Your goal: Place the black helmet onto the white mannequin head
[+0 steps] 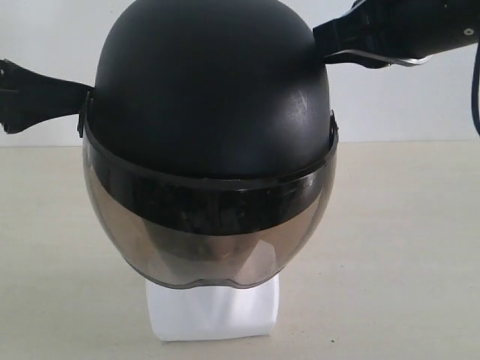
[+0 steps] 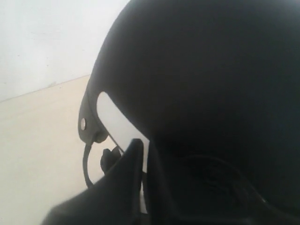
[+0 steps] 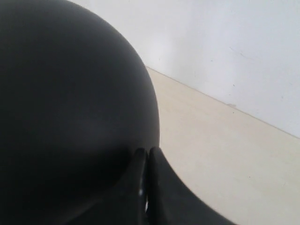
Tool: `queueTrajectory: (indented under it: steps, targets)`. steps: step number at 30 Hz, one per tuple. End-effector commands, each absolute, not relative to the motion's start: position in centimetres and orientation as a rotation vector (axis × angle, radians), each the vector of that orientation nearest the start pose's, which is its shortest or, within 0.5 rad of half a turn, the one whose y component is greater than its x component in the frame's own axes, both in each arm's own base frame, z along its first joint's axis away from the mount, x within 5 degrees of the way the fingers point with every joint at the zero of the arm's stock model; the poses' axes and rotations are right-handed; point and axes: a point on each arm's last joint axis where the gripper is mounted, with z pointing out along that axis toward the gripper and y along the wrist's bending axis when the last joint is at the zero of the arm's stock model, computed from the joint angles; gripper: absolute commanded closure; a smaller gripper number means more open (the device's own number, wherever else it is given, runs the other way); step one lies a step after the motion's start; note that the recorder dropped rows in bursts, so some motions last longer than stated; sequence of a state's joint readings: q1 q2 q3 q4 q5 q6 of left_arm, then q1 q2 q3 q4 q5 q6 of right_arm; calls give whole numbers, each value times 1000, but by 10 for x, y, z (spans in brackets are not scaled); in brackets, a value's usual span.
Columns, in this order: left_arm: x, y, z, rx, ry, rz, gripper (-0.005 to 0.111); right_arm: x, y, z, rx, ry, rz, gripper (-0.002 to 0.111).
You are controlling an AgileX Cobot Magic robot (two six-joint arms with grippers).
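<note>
Two closed jaws flank and touch the black helmet (image 1: pixel 210 97).

Cream table (image 1: pixel 405 247) (matte, plain surface) carries the white mannequin head (image 1: pixel 214 311), standing upright on its base.

This looks like a robotics lab bench rather than a home or shop. A plain cream tabletop (image 1: pixel 405 255) runs back to a blank white wall (image 1: pixel 420 97). Black robot arms reach in from both sides (the left arm (image 1: pixel 37 97), the right arm (image 1: pixel 405 30)). Between them stands a staged test prop, a black helmet (image 1: pixel 210 90) on a white mannequin head (image 1: pixel 214 311).
</note>
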State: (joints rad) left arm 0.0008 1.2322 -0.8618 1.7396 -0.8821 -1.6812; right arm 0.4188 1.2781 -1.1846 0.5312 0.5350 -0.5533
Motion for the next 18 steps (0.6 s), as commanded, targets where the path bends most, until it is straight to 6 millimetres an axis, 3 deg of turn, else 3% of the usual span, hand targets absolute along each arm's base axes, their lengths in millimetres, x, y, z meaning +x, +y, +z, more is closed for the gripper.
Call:
queueTrajectory:
  steps: [1, 11, 18]
  targets:
    - [233, -74, 311, 719, 1863, -848, 102, 242, 148, 383, -709, 1986, 572, 109]
    - [232, -75, 310, 725, 1866, -856, 102, 240, 148, 382, -723, 2000, 579, 109]
    - [228, -74, 295, 704, 1912, -867, 102, 239, 149, 381, -750, 2006, 586, 109]
